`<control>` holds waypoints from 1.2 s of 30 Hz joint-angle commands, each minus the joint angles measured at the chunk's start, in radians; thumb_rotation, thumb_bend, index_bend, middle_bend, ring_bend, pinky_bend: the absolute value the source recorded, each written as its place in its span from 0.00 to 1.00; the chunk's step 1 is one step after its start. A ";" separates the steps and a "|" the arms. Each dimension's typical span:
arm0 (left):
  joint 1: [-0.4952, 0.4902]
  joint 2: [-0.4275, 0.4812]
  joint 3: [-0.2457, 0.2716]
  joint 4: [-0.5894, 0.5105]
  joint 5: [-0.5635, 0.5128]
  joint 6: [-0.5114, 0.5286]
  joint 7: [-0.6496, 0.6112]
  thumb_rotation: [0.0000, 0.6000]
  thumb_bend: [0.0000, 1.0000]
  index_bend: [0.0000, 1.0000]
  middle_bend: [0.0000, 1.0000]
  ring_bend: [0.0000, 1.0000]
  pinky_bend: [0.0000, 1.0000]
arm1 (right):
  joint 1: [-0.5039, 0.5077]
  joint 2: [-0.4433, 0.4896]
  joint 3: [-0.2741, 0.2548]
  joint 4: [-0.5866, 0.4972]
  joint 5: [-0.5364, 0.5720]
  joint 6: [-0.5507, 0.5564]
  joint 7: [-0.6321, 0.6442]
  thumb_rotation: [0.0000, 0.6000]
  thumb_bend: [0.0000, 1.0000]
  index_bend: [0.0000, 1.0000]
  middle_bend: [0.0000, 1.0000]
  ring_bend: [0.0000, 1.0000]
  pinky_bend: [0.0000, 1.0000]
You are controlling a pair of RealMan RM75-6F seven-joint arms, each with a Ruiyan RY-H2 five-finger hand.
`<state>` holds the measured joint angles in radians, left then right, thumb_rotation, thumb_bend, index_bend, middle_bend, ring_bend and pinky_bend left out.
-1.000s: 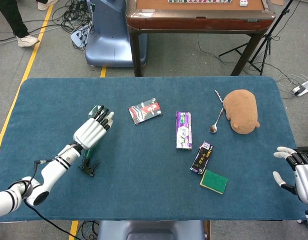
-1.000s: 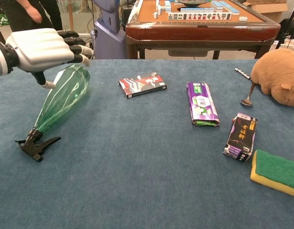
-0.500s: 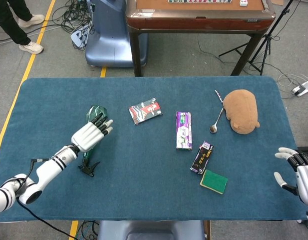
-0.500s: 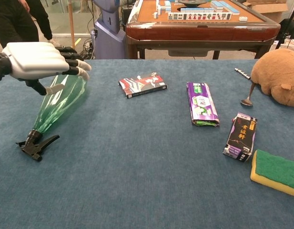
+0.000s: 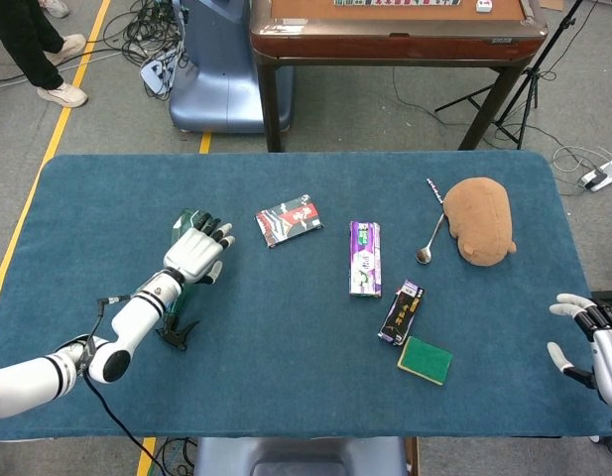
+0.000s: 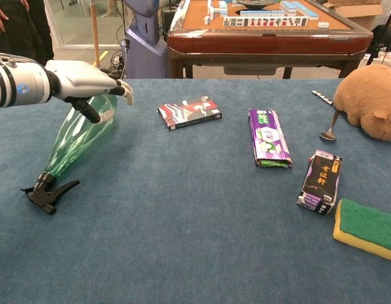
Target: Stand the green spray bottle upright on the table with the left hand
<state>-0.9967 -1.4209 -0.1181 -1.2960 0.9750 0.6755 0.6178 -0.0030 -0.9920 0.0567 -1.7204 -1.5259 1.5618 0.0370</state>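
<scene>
The green spray bottle point(image 6: 76, 140) lies on its side at the left of the blue table point(image 5: 286, 327). Its black trigger nozzle point(image 6: 45, 192) points toward the near edge and its wide end points away. My left hand point(image 6: 84, 77) lies over that wide end, palm down. The thumb reaches down the bottle's side and the fingers point(image 5: 216, 237) stretch out, spread, past the bottle. In the head view the left hand point(image 5: 196, 256) covers most of the bottle point(image 5: 189, 219). My right hand point(image 5: 591, 342) hangs at the table's right front corner, fingers apart and holding nothing.
A red card pack point(image 6: 189, 112) lies just right of the bottle. Further right are a purple packet point(image 6: 268, 137), a black packet point(image 6: 320, 180), a green-and-yellow sponge point(image 6: 366, 229), a spoon point(image 5: 428, 243) and a brown plush toy point(image 5: 481, 220). A wooden game table point(image 5: 395, 35) stands behind.
My left hand has come down and forward onto the bottle's wide end, with the thumb now against its side. The bottle still lies in the same place. The right hand has hardly moved.
</scene>
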 commanded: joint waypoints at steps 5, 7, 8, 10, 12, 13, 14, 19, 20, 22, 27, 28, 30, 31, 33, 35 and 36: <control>-0.052 -0.060 0.009 0.072 -0.227 0.045 0.146 0.49 0.60 0.20 0.09 0.00 0.00 | -0.005 0.001 0.000 0.006 0.006 0.003 0.008 1.00 0.26 0.35 0.28 0.21 0.29; -0.061 -0.067 0.017 0.079 -0.291 0.075 0.194 0.46 0.60 0.21 0.11 0.00 0.00 | -0.006 0.000 0.000 0.009 0.006 0.003 0.011 1.00 0.26 0.35 0.28 0.21 0.29; -0.067 -0.068 0.023 0.081 -0.336 0.089 0.227 0.44 0.60 0.22 0.12 0.00 0.00 | -0.006 0.000 0.001 0.010 0.006 0.003 0.013 1.00 0.26 0.35 0.28 0.21 0.29; -0.077 -0.067 0.032 0.080 -0.403 0.106 0.274 0.41 0.60 0.22 0.14 0.00 0.00 | -0.005 0.000 0.001 0.012 0.005 0.004 0.015 1.00 0.26 0.35 0.28 0.21 0.29; -0.085 -0.059 0.039 0.073 -0.472 0.112 0.308 0.41 0.60 0.23 0.15 0.00 0.00 | -0.005 -0.001 0.002 0.013 0.005 0.003 0.016 1.00 0.26 0.35 0.28 0.21 0.29; -0.088 -0.054 0.044 0.069 -0.499 0.113 0.320 0.41 0.60 0.24 0.15 0.00 0.00 | -0.005 -0.001 0.002 0.014 0.005 0.003 0.017 1.00 0.26 0.35 0.28 0.21 0.29; -0.091 -0.048 0.050 0.064 -0.523 0.114 0.333 0.40 0.60 0.24 0.16 0.00 0.00 | -0.005 -0.001 0.002 0.014 0.005 0.003 0.017 1.00 0.26 0.35 0.28 0.21 0.29; -0.104 -0.003 0.091 0.024 -0.648 0.118 0.398 0.41 0.60 0.26 0.19 0.00 0.00 | -0.003 -0.002 0.003 0.013 0.002 0.002 0.015 1.00 0.26 0.35 0.28 0.21 0.29; -0.107 0.007 0.097 0.013 -0.672 0.116 0.407 0.41 0.60 0.27 0.19 0.00 0.00 | -0.002 -0.002 0.003 0.012 0.001 0.002 0.014 1.00 0.26 0.35 0.28 0.21 0.29; -0.113 0.031 0.110 -0.015 -0.719 0.111 0.419 0.40 0.60 0.27 0.20 0.00 0.00 | -0.001 -0.002 0.003 0.011 -0.001 0.001 0.014 1.00 0.26 0.35 0.28 0.21 0.29; -0.086 0.102 0.106 -0.099 -0.651 0.089 0.333 0.39 0.59 0.27 0.20 0.00 0.00 | 0.000 -0.002 0.003 0.009 -0.005 0.002 0.012 1.00 0.26 0.35 0.28 0.21 0.29; -0.072 0.115 0.102 -0.115 -0.599 0.087 0.300 0.39 0.59 0.26 0.20 0.00 0.00 | -0.001 -0.002 0.003 0.008 -0.005 0.002 0.011 1.00 0.26 0.35 0.28 0.21 0.29; -0.030 0.140 0.095 -0.143 -0.455 0.092 0.216 0.39 0.59 0.25 0.20 0.00 0.00 | 0.000 -0.001 0.003 0.006 -0.005 0.003 0.009 1.00 0.26 0.35 0.28 0.21 0.29; -0.012 0.150 0.096 -0.153 -0.391 0.096 0.183 0.40 0.59 0.25 0.19 0.00 0.00 | 0.000 -0.001 0.003 0.006 -0.006 0.003 0.008 1.00 0.26 0.35 0.28 0.21 0.29; 0.025 0.170 0.101 -0.167 -0.243 0.107 0.108 0.46 0.58 0.23 0.19 0.00 0.00 | 0.001 -0.001 0.003 0.003 -0.009 0.003 0.006 1.00 0.26 0.35 0.28 0.21 0.29; 0.059 0.186 0.107 -0.175 -0.106 0.118 0.028 0.59 0.55 0.22 0.19 0.00 0.00 | 0.002 -0.002 0.002 0.001 -0.010 0.001 0.004 1.00 0.26 0.35 0.28 0.21 0.29; 0.071 0.192 0.111 -0.178 -0.051 0.126 -0.003 0.72 0.54 0.22 0.19 0.00 0.00 | 0.002 -0.002 0.002 0.000 -0.011 0.001 0.003 1.00 0.26 0.35 0.28 0.21 0.29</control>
<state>-1.0131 -1.2847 -0.0145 -1.4268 0.6485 0.7798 0.7951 -0.0010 -0.9937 0.0590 -1.7199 -1.5365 1.5626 0.0400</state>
